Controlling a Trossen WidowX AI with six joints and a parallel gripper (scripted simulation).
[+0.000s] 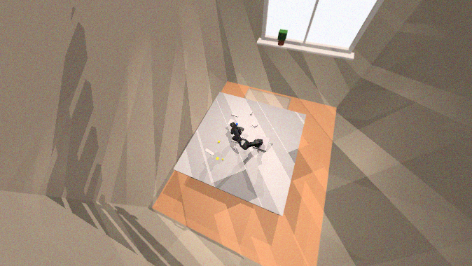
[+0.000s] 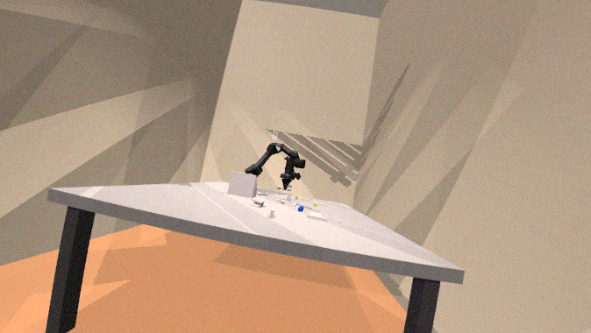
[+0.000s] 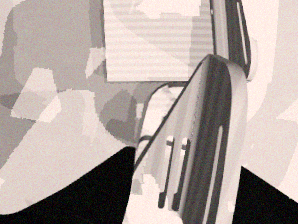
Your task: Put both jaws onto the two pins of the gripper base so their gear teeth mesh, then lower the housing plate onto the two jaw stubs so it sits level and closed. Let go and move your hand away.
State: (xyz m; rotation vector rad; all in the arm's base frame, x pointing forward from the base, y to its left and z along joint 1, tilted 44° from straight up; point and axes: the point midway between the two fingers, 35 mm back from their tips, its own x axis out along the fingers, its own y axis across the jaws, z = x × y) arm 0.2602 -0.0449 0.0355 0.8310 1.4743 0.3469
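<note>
My gripper points down above the table and is shut on a thin, light part. It is too small and blurred to tell which. In the wrist view a finger fills the centre right and hides most of the part. Behind its tip is a flat light part with straight edges and fine ribs, probably the gripper base. A long grey piece with a slot lies at its right. A white flat part and a small jaw-like part lie on the table. Pins and gear teeth cannot be made out.
A blue piece and a small upright white piece stand near the parts. Yellow pieces and a white bar lie to one side. A pale upright box stands beside the arm's base.
</note>
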